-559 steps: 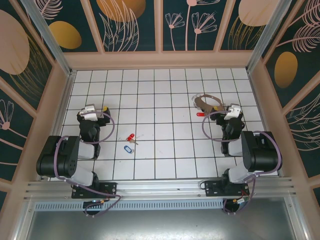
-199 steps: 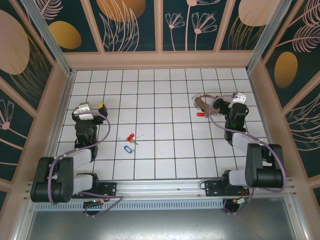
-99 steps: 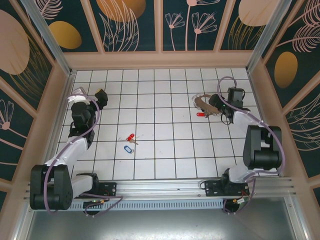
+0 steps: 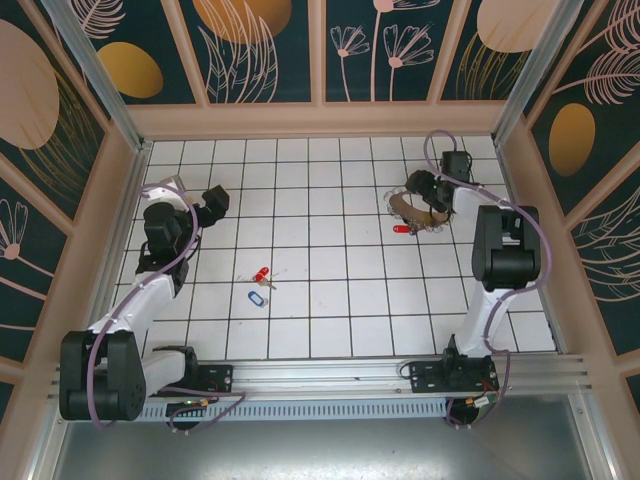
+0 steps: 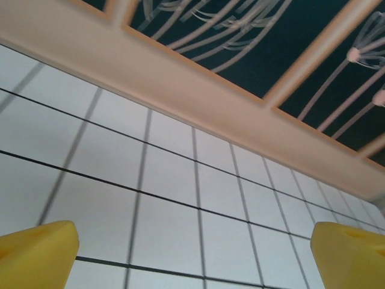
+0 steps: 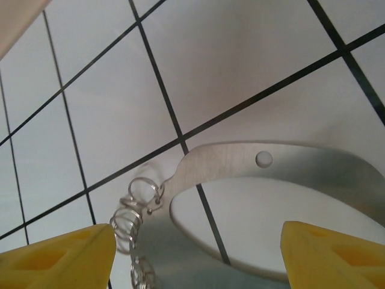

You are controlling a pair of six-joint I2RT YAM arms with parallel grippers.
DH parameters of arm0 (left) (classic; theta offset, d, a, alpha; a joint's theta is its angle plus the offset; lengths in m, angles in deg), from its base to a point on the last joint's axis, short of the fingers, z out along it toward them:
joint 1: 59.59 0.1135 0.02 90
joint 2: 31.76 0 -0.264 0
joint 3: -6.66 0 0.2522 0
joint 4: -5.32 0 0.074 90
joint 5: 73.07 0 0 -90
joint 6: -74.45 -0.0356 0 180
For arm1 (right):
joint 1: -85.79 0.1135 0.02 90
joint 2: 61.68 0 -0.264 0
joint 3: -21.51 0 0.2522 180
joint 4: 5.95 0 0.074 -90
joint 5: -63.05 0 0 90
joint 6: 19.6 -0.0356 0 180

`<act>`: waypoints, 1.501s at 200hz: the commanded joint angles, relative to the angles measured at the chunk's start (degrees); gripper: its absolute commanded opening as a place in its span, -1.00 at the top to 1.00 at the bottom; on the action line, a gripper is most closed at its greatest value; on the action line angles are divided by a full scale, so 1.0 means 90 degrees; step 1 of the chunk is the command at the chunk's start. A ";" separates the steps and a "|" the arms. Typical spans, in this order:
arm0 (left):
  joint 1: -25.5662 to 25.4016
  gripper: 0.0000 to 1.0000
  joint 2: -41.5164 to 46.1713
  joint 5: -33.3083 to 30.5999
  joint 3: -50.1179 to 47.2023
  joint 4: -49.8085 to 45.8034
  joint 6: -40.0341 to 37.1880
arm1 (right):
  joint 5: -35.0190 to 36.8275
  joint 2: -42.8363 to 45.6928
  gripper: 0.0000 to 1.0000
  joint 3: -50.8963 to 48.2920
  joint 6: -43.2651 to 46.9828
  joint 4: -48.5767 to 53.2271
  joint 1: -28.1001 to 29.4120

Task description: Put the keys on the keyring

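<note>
Keys (image 4: 262, 278) lie on the worktop (image 4: 330, 300) up front. Next, the left end effector (image 4: 212, 200) hangs wide apart over white tiles. Farther back, the right end effector (image 6: 194, 256) stands apart over the keyring (image 6: 240, 162). If it shuts crooked, the thin keyring could slip away.

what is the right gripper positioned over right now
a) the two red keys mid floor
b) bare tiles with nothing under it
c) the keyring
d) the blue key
c: the right wrist view shows the keyring lying on the tiles directly below the open right gripper.
</note>
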 commanded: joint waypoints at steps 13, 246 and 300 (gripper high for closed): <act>-0.0235 -0.98 -0.0731 0.1765 0.0427 0.0502 0.0679 | -0.0189 -0.0510 -0.44 0.0740 -0.0245 0.0396 0.0046; -0.2533 -0.98 -0.3008 0.0739 0.2523 -0.0240 0.0347 | 0.0226 -0.1224 -0.33 0.1627 0.0162 0.1391 0.0772; -0.2540 -0.98 -0.2791 0.0496 0.2330 -0.0275 0.0240 | 0.0162 -0.0697 -0.33 0.0769 0.0112 0.1230 0.1167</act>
